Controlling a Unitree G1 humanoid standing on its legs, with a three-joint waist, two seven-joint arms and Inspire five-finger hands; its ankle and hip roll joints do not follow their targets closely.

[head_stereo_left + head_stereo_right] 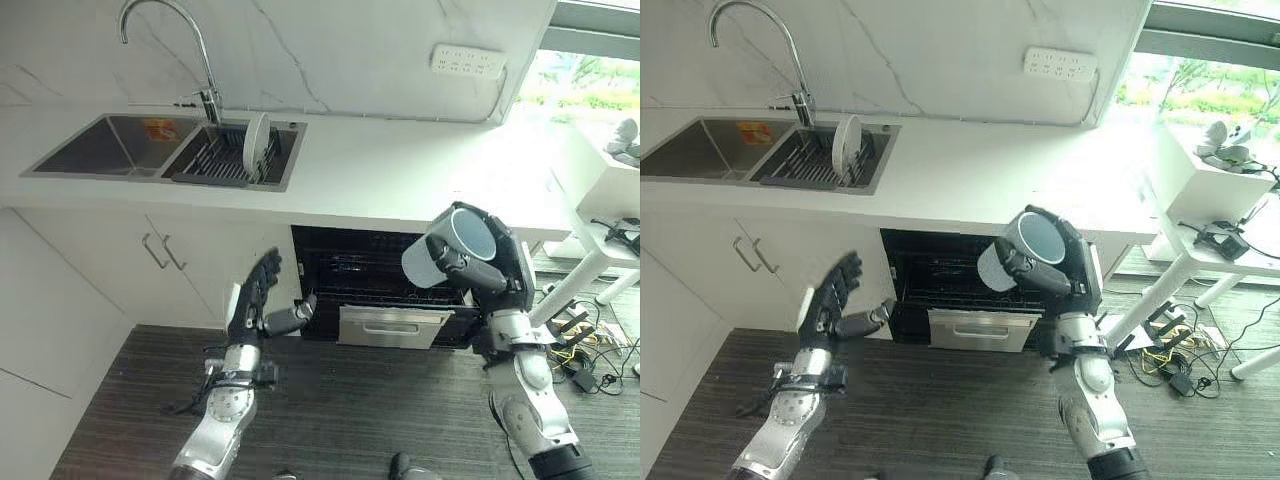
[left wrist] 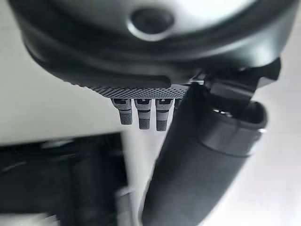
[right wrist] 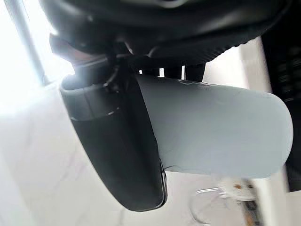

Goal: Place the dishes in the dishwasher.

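My right hand point(image 1: 490, 262) is shut on a pale grey cup point(image 1: 448, 250), held tilted in the air in front of the counter edge, above the open dishwasher point(image 1: 385, 295). The cup point(image 3: 216, 134) lies against the thumb in the right wrist view. The dishwasher's dark rack point(image 1: 960, 275) sits under the counter with a silver panel point(image 1: 975, 330) below it. My left hand point(image 1: 255, 295) is open, fingers straight, raised just left of the dishwasher opening and holding nothing. A white plate point(image 1: 256, 143) stands upright in the sink's dish rack point(image 1: 215, 160).
A double sink point(image 1: 110, 145) with a tall tap point(image 1: 165, 40) is set in the white counter point(image 1: 400, 170). Cabinet doors with handles point(image 1: 160, 252) stand left of the dishwasher. A white table point(image 1: 1225, 180) and cables point(image 1: 1180, 375) are at the right.
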